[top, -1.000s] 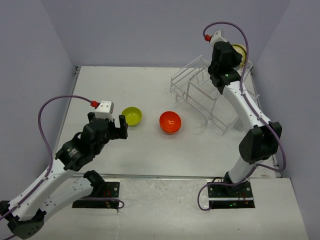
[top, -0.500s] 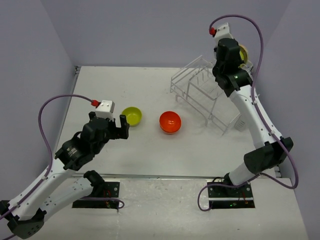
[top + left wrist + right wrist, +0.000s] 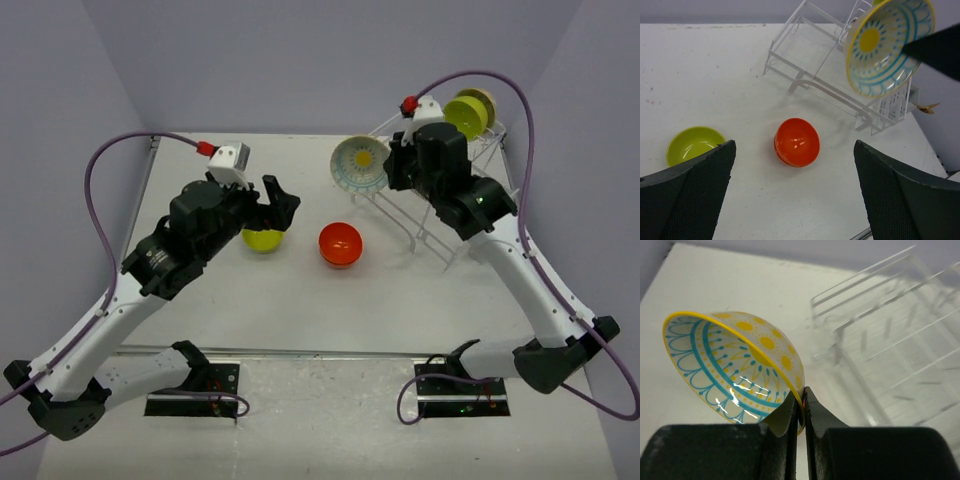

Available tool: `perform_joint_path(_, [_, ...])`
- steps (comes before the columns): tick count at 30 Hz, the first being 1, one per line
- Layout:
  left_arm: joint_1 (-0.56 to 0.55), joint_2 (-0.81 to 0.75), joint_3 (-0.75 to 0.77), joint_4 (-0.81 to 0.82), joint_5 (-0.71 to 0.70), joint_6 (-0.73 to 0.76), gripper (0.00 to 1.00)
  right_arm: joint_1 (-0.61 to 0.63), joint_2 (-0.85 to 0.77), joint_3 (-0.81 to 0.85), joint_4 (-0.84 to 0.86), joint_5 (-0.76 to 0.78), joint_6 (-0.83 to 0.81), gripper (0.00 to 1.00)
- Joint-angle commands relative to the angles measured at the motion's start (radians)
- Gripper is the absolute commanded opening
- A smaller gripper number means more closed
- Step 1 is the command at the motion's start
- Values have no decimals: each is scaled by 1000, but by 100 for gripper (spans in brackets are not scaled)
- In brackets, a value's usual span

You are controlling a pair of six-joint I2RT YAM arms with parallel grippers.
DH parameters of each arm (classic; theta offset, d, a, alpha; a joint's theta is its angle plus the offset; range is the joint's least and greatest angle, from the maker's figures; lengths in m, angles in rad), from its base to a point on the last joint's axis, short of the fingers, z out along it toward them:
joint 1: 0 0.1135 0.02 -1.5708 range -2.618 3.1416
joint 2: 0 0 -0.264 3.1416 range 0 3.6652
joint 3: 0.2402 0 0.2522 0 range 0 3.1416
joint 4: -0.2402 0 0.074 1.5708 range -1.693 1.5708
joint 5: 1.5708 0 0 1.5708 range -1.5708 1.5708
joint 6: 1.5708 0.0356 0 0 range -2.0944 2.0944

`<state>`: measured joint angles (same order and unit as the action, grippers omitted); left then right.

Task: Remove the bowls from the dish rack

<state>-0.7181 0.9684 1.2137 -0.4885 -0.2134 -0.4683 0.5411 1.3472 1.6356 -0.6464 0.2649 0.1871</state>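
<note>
My right gripper [image 3: 388, 168] is shut on the rim of a cream bowl with a yellow-flower and blue pattern [image 3: 360, 165]. It holds the bowl tilted in the air at the left end of the white wire dish rack [image 3: 440, 215]. The right wrist view shows the fingers pinching the rim [image 3: 801, 405] of this bowl [image 3: 735, 367]. A yellow-green bowl [image 3: 466, 112] stands in the rack's far right end. An orange-red bowl [image 3: 340, 244] and a yellow-green bowl [image 3: 262, 239] sit on the table. My left gripper [image 3: 281, 204] is open and empty above the yellow-green one.
The left wrist view shows the orange-red bowl [image 3: 797, 142], the yellow-green bowl [image 3: 692, 145], the rack [image 3: 815, 65] and the held patterned bowl [image 3: 887, 45]. Grey walls close in the table [image 3: 250, 300] on three sides.
My right gripper has carried the patterned bowl left. My left arm has reached forward and right, now over the yellow-green bowl.
</note>
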Motion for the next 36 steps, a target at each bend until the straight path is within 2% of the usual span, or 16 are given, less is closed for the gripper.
perform_joint_path(1, [-17, 85, 90, 71, -6, -3, 100, 45, -36, -112, 100, -229, 279, 0])
perform_joint_path(3, [-21, 121, 105, 61, -44, 49, 98, 49, -43, -184, 152, -329, 320, 0])
perform_joint_path(5, [-21, 138, 116, 33, -75, 72, 91, 77, -39, -215, 175, -435, 351, 0])
perform_joint_path(12, [-21, 223, 89, -50, -67, 79, 80, 108, -48, -329, 289, -501, 393, 0])
perform_joint_path(15, [-21, 233, 60, -42, -37, 72, 63, 111, -48, -338, 290, -493, 400, 0])
perform_joint_path(16, [-23, 237, 57, -42, -31, 72, 52, 111, -51, -341, 292, -495, 402, 0])
perform_joint_path(19, [-21, 262, 52, -53, -40, 79, 32, 118, -59, -353, 295, -480, 408, 0])
perform_joint_path(20, [-21, 268, 50, -59, -52, 79, 8, 123, -60, -356, 294, -471, 410, 0])
perform_joint_path(21, [-21, 282, 52, -64, -63, 76, 0, 125, -63, -370, 300, -466, 411, 0])
perform_joint_path(25, [-23, 294, -9, -56, -87, 51, 0, 128, -92, -442, 367, -507, 431, 0])
perform_joint_path(26, [-23, 291, -31, -50, -96, 46, 0, 128, -101, -457, 373, -509, 428, 39])
perform_joint_path(27, [-23, 274, -60, -44, -107, 19, 0, 128, -108, -464, 361, -504, 426, 66])
perform_joint_path(28, [-21, 260, -95, -10, -113, 4, 0, 126, -112, -468, 349, -472, 420, 88])
perform_joint_path(29, [-21, 225, -174, 10, -115, -28, 0, 126, -126, -480, 318, -448, 414, 99])
perform_joint_path(30, [-21, 205, -215, 40, -121, -47, 0, 125, -137, -494, 311, -375, 401, 99])
perform_joint_path(36, [-20, 96, -483, 138, -101, -151, 0, 102, -279, -582, 248, -204, 356, 99])
